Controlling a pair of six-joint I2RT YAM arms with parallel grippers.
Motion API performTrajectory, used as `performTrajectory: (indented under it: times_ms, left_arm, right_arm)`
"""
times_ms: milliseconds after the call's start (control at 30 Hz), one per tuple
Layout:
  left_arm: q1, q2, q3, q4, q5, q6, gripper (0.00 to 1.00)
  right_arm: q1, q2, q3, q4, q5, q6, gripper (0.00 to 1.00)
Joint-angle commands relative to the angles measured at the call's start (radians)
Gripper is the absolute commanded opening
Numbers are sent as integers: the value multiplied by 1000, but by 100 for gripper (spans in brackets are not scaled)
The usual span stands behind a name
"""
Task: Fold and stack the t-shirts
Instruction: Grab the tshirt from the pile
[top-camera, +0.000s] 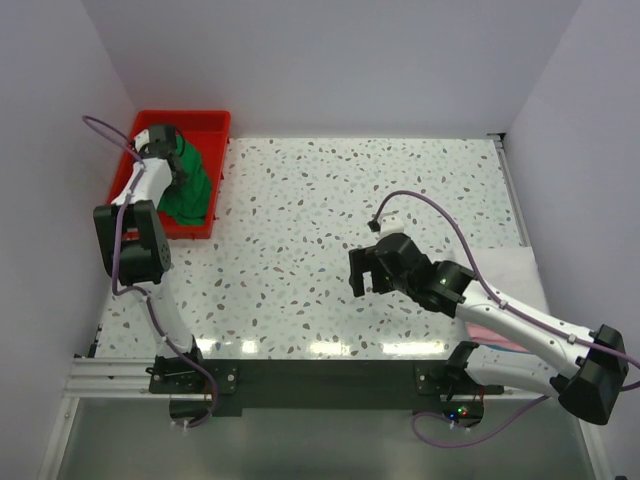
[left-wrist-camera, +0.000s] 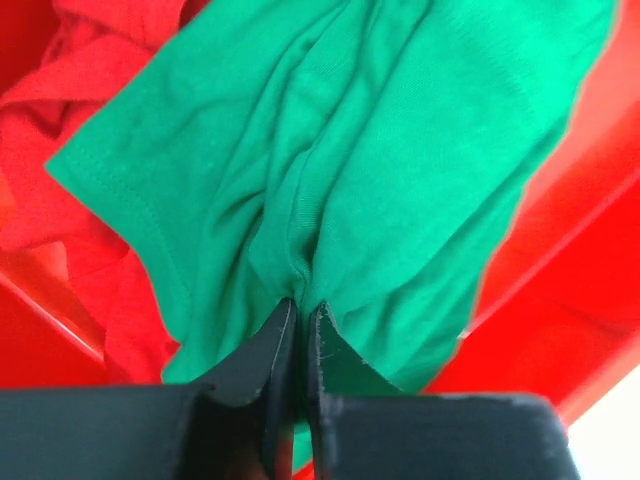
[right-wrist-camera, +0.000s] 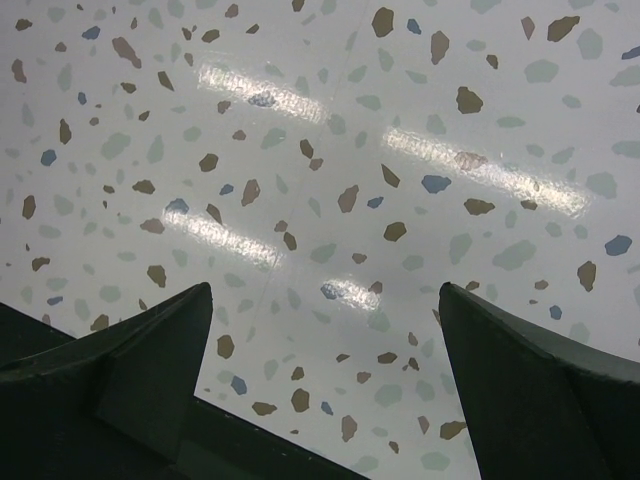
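Speckled table (top-camera: 330, 230) with a red tray (top-camera: 186, 115) at its far left corner against the walls, where the left arm stretches in, left gripper (left-wrist-camera: 300, 318) pinched tight on the green t-shirt (top-camera: 190, 190), bunched lengthwise far-to-near over a red t-shirt (left-wrist-camera: 60, 100), while the right gripper (right-wrist-camera: 325, 300) hovers mid-table, 2 jaws wide, empty.

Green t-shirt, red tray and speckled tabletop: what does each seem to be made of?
Bright green t-shirt: soft knit cloth, matte; it creases and has a stitched sleeve hem. Rigid red tray: probably moulded plastic, smooth with a slight sheen. White speckled tabletop: hard, glossy, terrazzo-like, perhaps laminate or stone; it shows bright streaks of reflected light.
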Motion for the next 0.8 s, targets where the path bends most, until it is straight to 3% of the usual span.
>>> performTrajectory:
  times_ms: [0, 300, 467, 767]
  left_arm:
    - [16, -50, 121, -11, 23, 33, 0]
    - [13, -143, 497, -75, 194, 90, 0]
    - [-10, -257, 632, 24, 348, 101, 0]
    - [-218, -468, 746, 254, 509, 156, 0]
  right_arm:
    - [1, 1, 16, 33, -7, 9, 99]
    - [0, 21, 82, 27, 19, -18, 99]
    - [0, 28, 125, 36, 33, -32, 99]
    - [1, 33, 199, 33, 80, -61, 99]
